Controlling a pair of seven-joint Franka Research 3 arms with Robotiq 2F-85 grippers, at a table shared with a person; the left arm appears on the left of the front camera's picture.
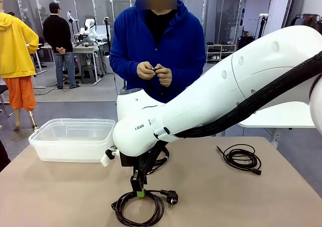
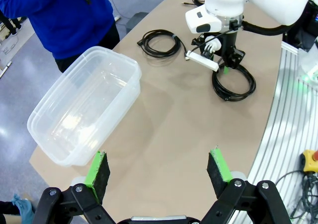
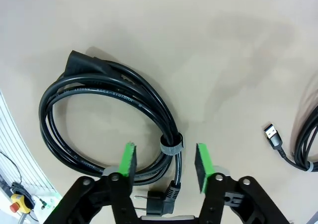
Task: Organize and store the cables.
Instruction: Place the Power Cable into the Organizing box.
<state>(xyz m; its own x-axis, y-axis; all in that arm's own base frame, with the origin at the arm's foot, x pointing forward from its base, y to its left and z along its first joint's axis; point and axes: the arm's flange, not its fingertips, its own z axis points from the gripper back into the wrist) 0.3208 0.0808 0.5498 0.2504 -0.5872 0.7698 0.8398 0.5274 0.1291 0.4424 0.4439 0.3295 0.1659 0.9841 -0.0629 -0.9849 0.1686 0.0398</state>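
Toward the far left corner of the desk, a clear bin point(image 1: 73, 139), empty and open-topped, the likely home for the cables. Nearer the near edge on that side, left fingers point(image 2: 99, 170) spread wide above bare desk, holding nothing. At the middle of the near edge, a thick power cable point(image 1: 138, 209) in a flat coil, bound by a grey strap point(image 3: 171, 147), its plug point(image 1: 172, 199) lying just to the right. Directly over that strap, right fingers point(image 3: 128, 159) apart, one green pad on either side of the bound strands, no longer clamped; hard to tell whether the tips touch the desk. Judged the step in hand: letting go of this coil on the desk and drawing the right hand away. To do it well, keep the strap centred between the pads, open wide enough to clear every strand, then lift straight up, leaving loops and plug on the desk. Just beyond, toward the far edge, a second cable point(image 2: 159, 41) coiled, with a USB end point(image 3: 271, 133) probably its own. Past the far edge, a person's hands point(image 1: 155, 72) together around something too small to name. Toward the right edge, a third cable point(image 1: 242, 159), coiled and lying apart from the rest; leave for later.
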